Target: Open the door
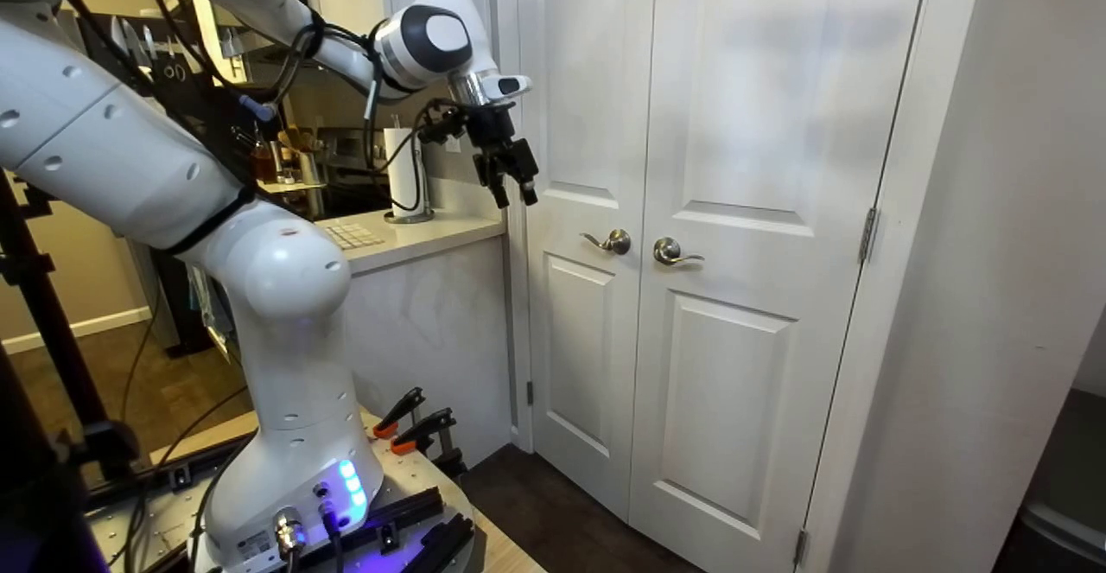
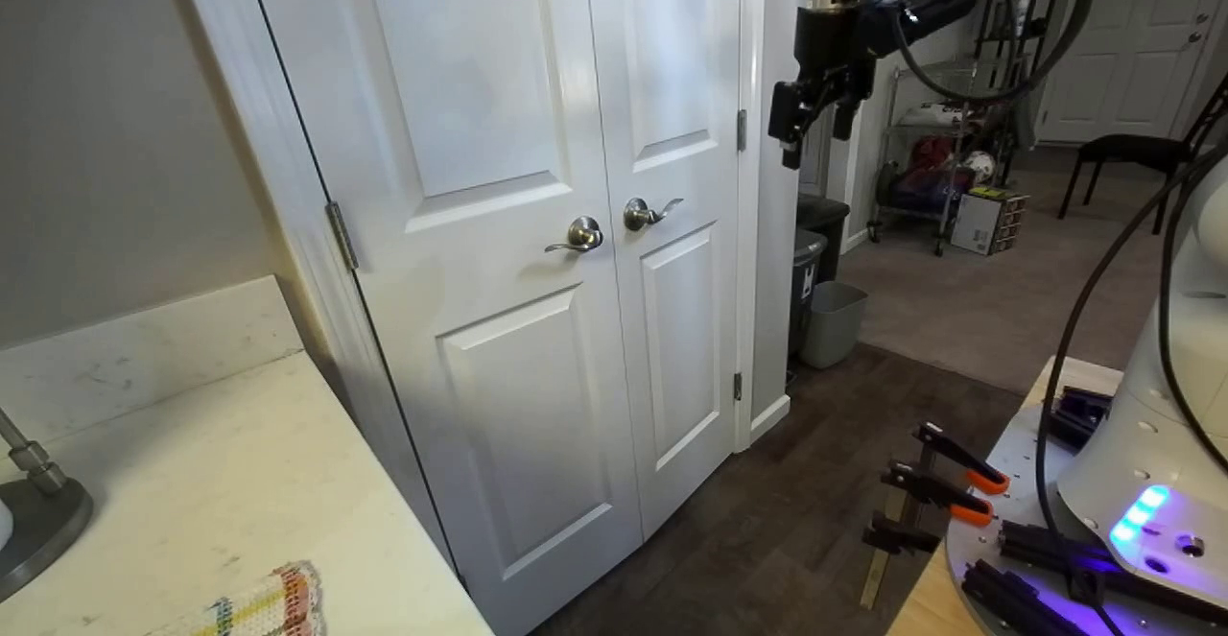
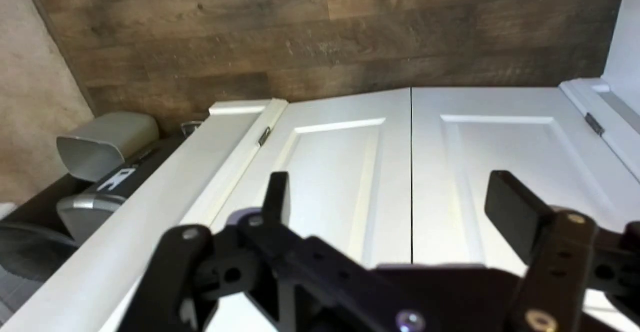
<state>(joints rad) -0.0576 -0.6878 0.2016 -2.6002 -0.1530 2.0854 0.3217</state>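
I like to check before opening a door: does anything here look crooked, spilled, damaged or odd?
Nothing stands out. The door and its matching leaf look shut, with no visible damage; the door's lever handle sits in place, and the open gripper hangs apart from both.

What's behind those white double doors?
In both exterior views, the right leaf and left leaf are shut, covering whatever lies behind. Nothing there shows, not even at the thin seam between them.
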